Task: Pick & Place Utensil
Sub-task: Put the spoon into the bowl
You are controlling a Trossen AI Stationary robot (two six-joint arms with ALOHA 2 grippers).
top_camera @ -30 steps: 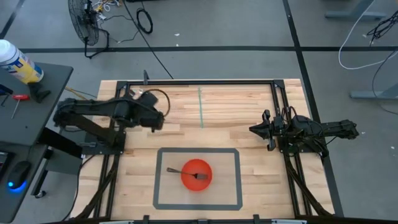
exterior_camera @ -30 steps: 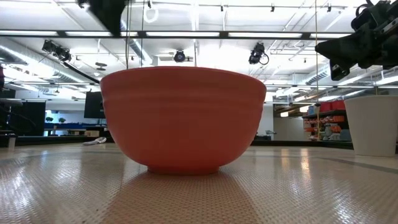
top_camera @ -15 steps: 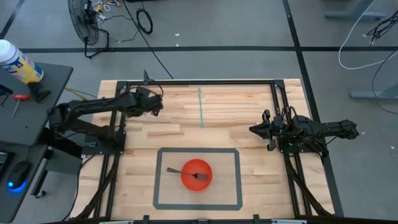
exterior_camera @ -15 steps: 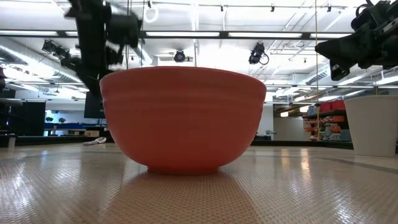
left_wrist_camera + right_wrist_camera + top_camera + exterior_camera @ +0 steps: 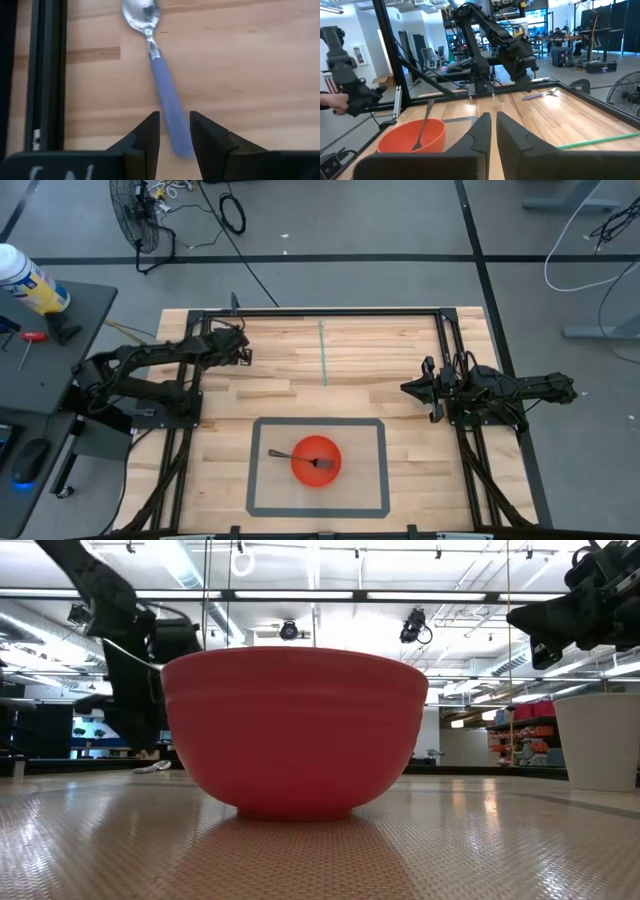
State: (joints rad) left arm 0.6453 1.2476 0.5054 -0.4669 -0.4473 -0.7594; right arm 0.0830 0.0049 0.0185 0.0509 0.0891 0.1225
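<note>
- One utensil is already in place as far as I can judge: a fork (image 5: 300, 457) rests in the red bowl (image 5: 316, 461), which sits inside the grey taped rectangle (image 5: 384, 470) near the front edge of the worktop (image 5: 400, 350).
- Second utensil not yet picked: a spoon (image 5: 161, 80) with a blue handle lies flat on the wood near the back-left corner, beside the black frame rail (image 5: 47, 70).
- Left gripper (image 5: 174, 131) hovers directly over the spoon handle; fingers a narrow gap apart, straddling the handle, holding nothing. Whether the tips touch the wood I cannot tell.
- Right gripper (image 5: 490, 124) waits by the right edge, well apart from bowl and spoon, fingers almost together with nothing between them.
- Progress, my estimate: roughly half done. Left to do: descend, close on the handle, lift, carry to the bowl, release.
- Risk noted: thin handle lying flat on wood may slip out on closing.
</note>
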